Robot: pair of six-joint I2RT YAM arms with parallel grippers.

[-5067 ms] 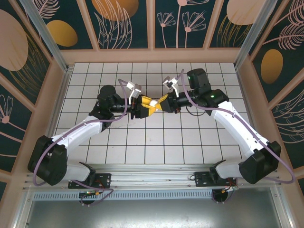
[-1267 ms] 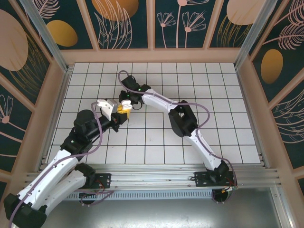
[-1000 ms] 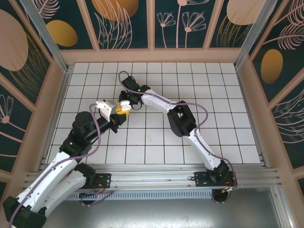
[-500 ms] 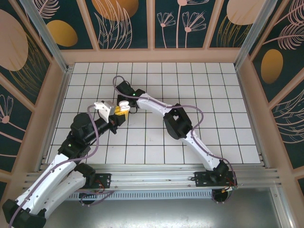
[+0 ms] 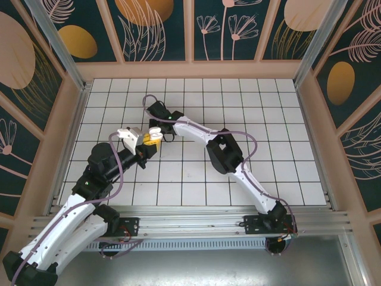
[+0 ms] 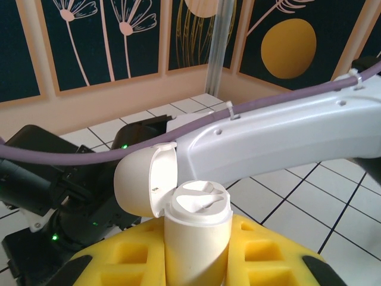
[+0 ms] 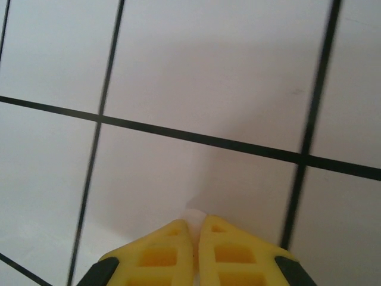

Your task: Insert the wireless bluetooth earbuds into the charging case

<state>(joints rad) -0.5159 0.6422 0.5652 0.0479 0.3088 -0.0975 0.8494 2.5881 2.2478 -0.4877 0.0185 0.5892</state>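
Note:
My left gripper [image 6: 196, 262] is shut on the white charging case [image 6: 195, 238], holding it upright with its lid [image 6: 138, 187] flipped open to the left. Two moulded wells show in the case's top. From above, the case [image 5: 154, 136] sits at the yellow fingertips of the left gripper [image 5: 149, 140], left of centre. My right gripper [image 7: 195, 225] points down at the tiles, its yellow fingers closing on a tiny white earbud [image 7: 194, 215] that just peeks out between the tips. The right arm [image 5: 190, 127] stretches across to the case, its white link [image 6: 280, 134] passing right behind it.
The white tiled floor [image 5: 250, 107] with black grid lines lies open to the right and at the back. Wooden walls [image 5: 190, 70] enclose the floor. The black wrist housing of the right arm [image 6: 65, 190] sits close behind and left of the case.
The right gripper's wrist has moved far down and left to just above the tiles, and its fingers are closing. The left arm has moved left and taken the case from the right gripper.

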